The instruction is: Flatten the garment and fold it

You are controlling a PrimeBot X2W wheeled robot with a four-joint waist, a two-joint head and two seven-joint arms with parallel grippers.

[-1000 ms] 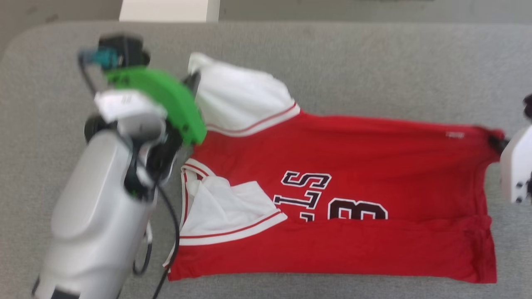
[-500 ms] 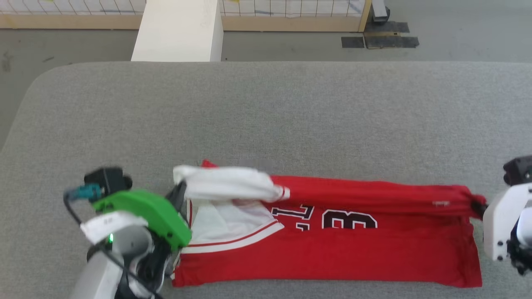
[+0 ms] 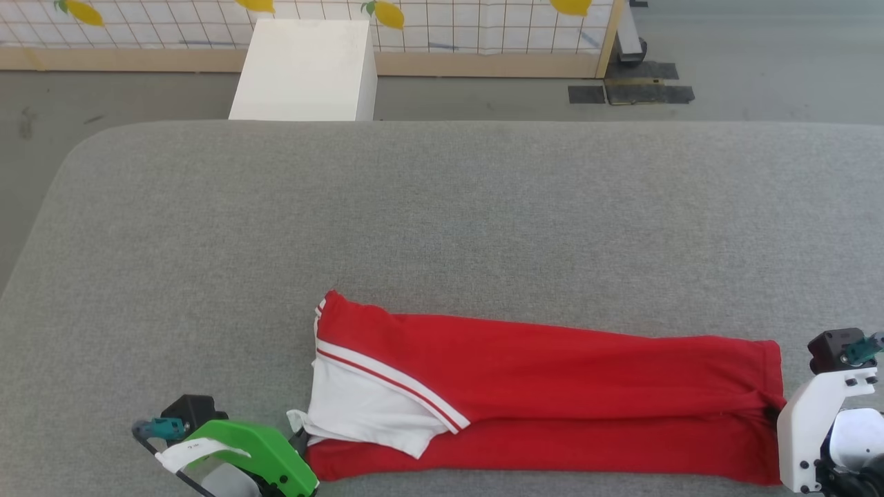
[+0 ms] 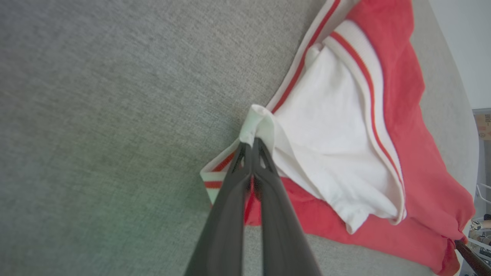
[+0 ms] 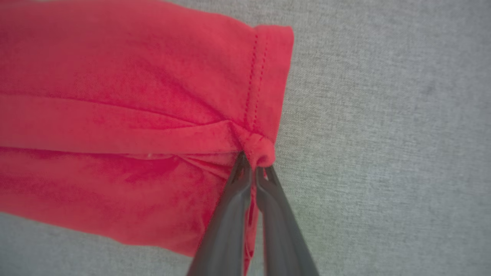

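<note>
While left tool [image 4: 251, 145] and right tool [image 5: 253, 164] pinch garment [image 3: 552, 366], far half now folded forward.

Garment [image 3: 552, 376] on table [image 3: 442, 207], near edge

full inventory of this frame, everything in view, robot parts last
red jersey T-shirt with white sleeves and striped trim: 1, red and white, folded into a long strip near the table's front edge
grey fabric-covered table: 1, grey, under the shirt
white rectangular box: 1, white, on the floor past the table's far edge
white grid panel with yellow lemon prints: 1, white in a wooden frame, far back
black floor patches: a few, black, by the panel's right post
left gripper: 1, dark fingers, shut on the white sleeve's corner; green wrist cover
right gripper: 1, dark fingers, shut on the red hem corner; white wrist bracket
</note>
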